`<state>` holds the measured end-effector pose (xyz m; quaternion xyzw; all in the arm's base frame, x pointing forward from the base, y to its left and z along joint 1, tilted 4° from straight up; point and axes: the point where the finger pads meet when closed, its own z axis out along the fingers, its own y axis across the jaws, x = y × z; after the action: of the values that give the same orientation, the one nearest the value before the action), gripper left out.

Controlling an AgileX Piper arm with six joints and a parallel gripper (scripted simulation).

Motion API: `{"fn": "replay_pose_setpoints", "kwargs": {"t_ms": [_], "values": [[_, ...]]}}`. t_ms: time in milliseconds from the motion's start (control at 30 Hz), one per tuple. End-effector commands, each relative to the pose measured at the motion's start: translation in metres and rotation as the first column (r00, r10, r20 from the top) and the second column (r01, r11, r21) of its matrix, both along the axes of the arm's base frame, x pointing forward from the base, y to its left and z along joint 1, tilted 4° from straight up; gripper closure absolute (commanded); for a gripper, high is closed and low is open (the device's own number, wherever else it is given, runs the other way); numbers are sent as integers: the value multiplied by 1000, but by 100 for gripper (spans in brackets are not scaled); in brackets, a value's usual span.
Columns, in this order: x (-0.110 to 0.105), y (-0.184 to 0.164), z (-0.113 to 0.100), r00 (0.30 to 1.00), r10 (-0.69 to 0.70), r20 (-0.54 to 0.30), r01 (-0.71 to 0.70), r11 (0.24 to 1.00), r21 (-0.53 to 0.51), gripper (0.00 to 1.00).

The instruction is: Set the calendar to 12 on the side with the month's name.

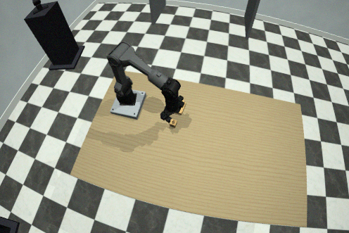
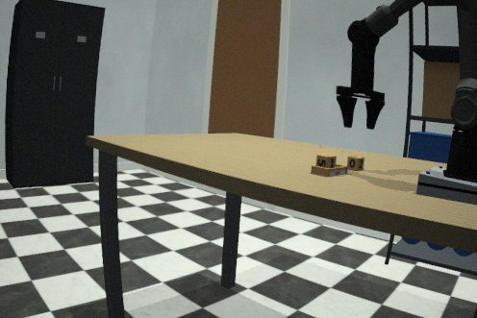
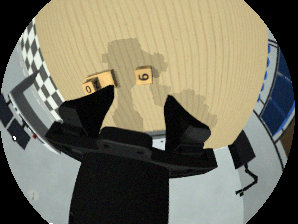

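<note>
A small wooden tray (image 2: 329,171) lies flat on the table near the arm's base. One wooden cube (image 2: 326,160) stands in the tray. A second cube (image 2: 356,162) (image 1: 173,122) (image 3: 143,76) stands on the table just beside the tray, apart from it, with a 6 on its top face. My gripper (image 2: 361,114) (image 1: 167,115) (image 3: 139,95) is open and empty. It hangs well above the loose cube, fingers pointing down. In the top view the arm hides part of the tray.
The arm's grey base plate (image 1: 128,106) (image 2: 444,183) sits on the wooden table (image 1: 218,154) (image 2: 231,153) close to the cubes. A blue bin (image 2: 429,145) and a metal shelf stand behind the table.
</note>
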<state>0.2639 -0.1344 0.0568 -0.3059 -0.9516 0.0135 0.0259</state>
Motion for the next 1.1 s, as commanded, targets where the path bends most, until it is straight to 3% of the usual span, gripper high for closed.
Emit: {"fn": "replay_pose_setpoints", "kwargs": {"t_ms": [0, 133, 333, 433, 500, 633, 833, 867, 1067], "values": [[-1, 0, -2, 992, -124, -3, 124, 992, -10, 0], [-1, 0, -4, 910, -414, 5, 414, 910, -27, 0], [-1, 0, -6, 640, -768, 26, 768, 639, -46, 0], [-1, 0, -7, 498, -866, 36, 867, 496, -51, 0], [-1, 0, -7, 498, -866, 36, 867, 496, -51, 0], [-1, -1, -8, 366, -929, 45, 930, 364, -53, 0], [-1, -1, -8, 319, -946, 48, 947, 317, -53, 0], [-1, -1, -8, 320, -946, 48, 947, 317, -53, 36], [-1, -1, -8, 319, -947, 48, 947, 317, -53, 36]]}}
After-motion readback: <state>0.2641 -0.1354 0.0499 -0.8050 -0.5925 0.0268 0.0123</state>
